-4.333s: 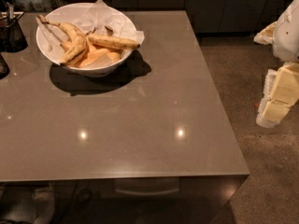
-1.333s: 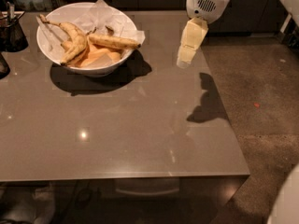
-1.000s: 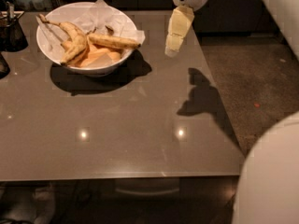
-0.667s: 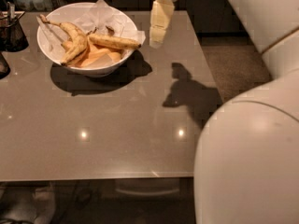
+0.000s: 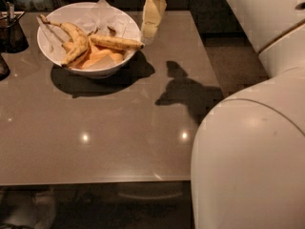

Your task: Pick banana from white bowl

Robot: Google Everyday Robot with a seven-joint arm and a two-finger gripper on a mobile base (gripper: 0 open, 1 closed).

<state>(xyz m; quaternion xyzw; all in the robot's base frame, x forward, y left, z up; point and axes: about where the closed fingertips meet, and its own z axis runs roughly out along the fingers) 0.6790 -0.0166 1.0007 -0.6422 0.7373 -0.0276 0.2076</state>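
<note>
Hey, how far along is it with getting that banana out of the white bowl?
Early stage. Done: the hand is at the right rim of the white bowl, near one end of the banana. In hand: nothing; the banana lies in the bowl on the orange pieces. Left: reach it, grip it, lift it out.

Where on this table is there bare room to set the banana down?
Bare: the table along its whole front, from the bowl to the near edge, and its right side past the gripper, which hangs by the bowl's right rim. Crowded: far left, with bowl, banana and dark container.
</note>
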